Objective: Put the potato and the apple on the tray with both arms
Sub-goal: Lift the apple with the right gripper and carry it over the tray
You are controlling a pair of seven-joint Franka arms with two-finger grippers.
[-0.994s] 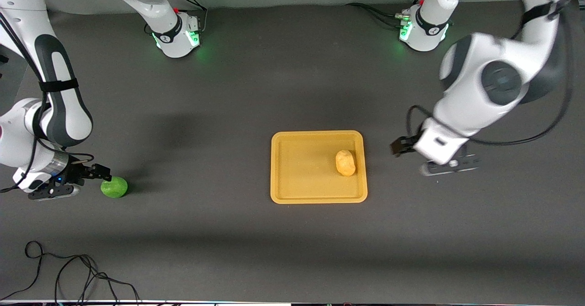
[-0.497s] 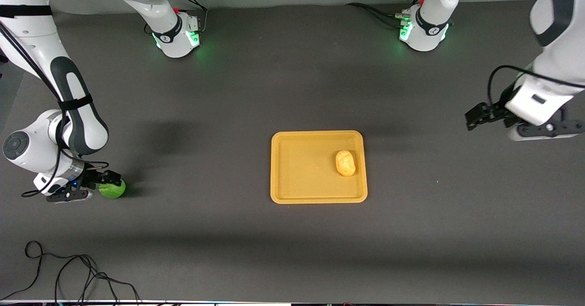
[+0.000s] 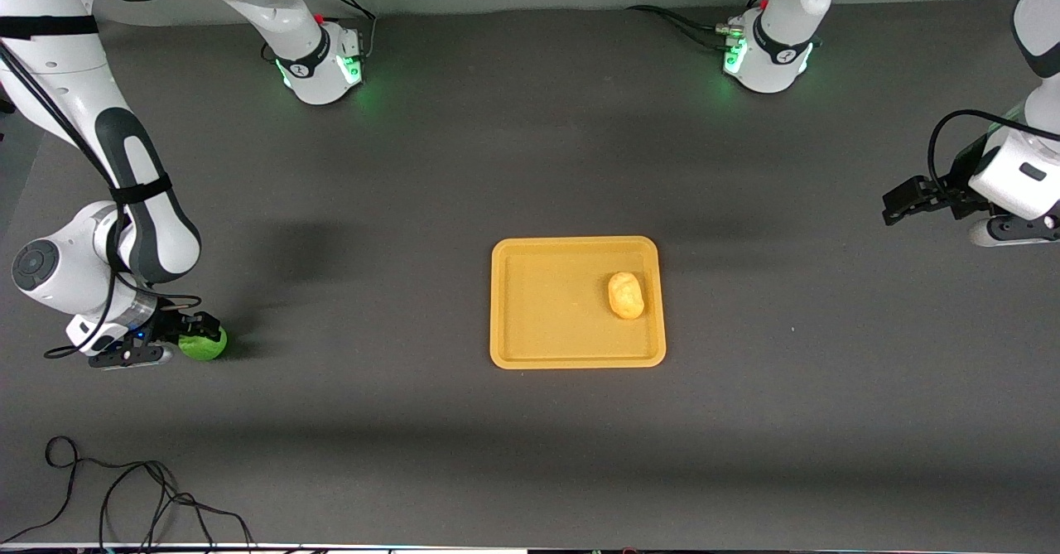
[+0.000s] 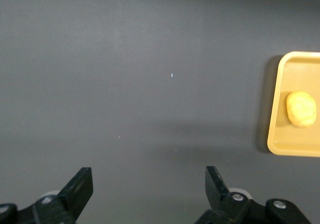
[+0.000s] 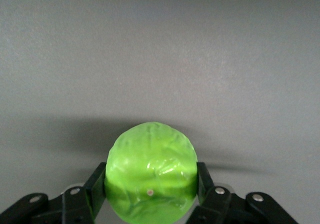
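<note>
The green apple (image 3: 206, 346) lies on the table at the right arm's end. My right gripper (image 3: 201, 332) is down around it, and in the right wrist view its fingers (image 5: 95, 186) press against both sides of the apple (image 5: 150, 169). The yellow-tan potato (image 3: 626, 295) lies on the yellow-orange tray (image 3: 530, 322), near the tray's edge toward the left arm's end. My left gripper (image 3: 893, 206) is open and empty, up over bare table at the left arm's end. Its wrist view shows the open gripper (image 4: 149, 176), the tray (image 4: 278, 134) and the potato (image 4: 301, 109).
The dark grey table top surrounds the tray. A black cable (image 3: 124, 496) loops on the table near the front camera at the right arm's end. The two arm bases (image 3: 319, 61) with green lights stand along the farthest edge from the front camera.
My left arm has swung away from beside the tray to the left arm's end of the table. My right gripper has moved from beside the apple to around it and closed on it.
</note>
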